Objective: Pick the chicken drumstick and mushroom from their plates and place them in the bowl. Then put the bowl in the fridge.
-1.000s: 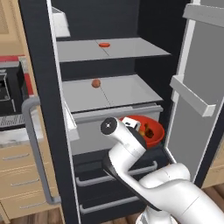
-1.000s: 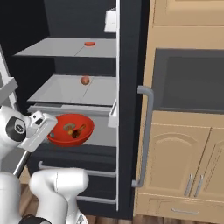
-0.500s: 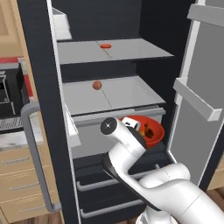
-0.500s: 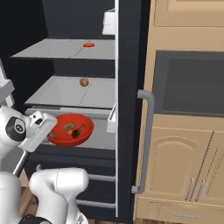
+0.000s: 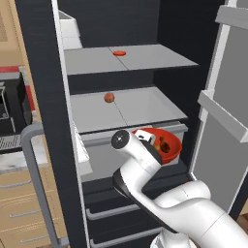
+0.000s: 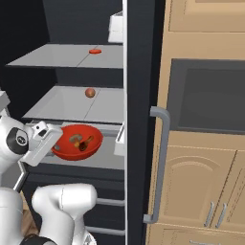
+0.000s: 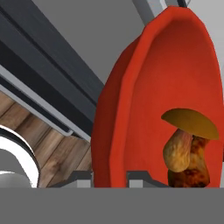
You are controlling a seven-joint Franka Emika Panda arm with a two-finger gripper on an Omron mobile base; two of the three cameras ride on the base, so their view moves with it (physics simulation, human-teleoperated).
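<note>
At the frame's centre-left, the gripper (image 6: 53,142) was clamped on the near rim of the bowl (image 6: 76,141), which extended right of it before the fridge (image 6: 139,72) shelves, mushroom (image 7: 186,138) and drumstick (image 7: 194,168) inside.

Light wood cabinets (image 6: 191,191) with bar handles are seen right of the opening, a dark built-in oven (image 6: 208,95) set above them. Wood-plank floor (image 7: 57,153) is shown below. A pale countertop (image 5: 19,157) is visible at left.
</note>
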